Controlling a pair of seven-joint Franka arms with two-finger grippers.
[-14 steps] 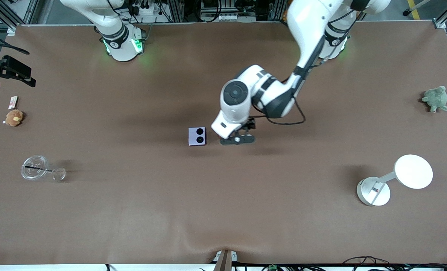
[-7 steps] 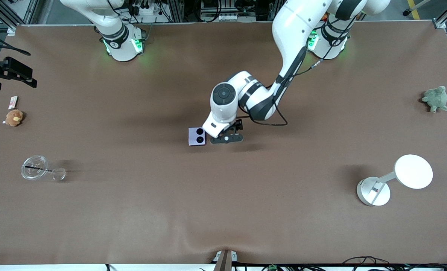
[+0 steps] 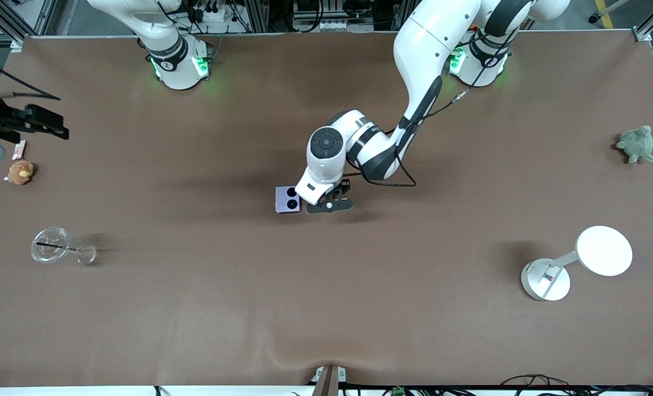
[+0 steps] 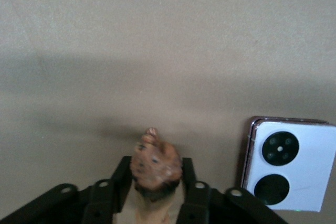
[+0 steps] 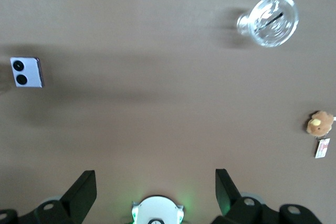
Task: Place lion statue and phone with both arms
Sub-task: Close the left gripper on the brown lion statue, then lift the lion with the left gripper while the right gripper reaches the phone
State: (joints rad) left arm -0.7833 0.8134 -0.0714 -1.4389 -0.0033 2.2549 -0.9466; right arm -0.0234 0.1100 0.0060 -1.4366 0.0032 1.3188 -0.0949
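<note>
the left hand (image 4: 156, 203) has just slid in low beside the phone (image 3: 287, 199) at mid-counter and now pinches the lion statue (image 4: 155, 165), so it's ready to lift, while the right hand (image 5: 152, 190) moves in, spread, over the counter's end.

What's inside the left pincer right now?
The left pincer is shut on the lion statue, whose head pokes out between the fingers. Its body and legs are covered by the pincer. The phone lies beside it on the table, untouched.
</note>
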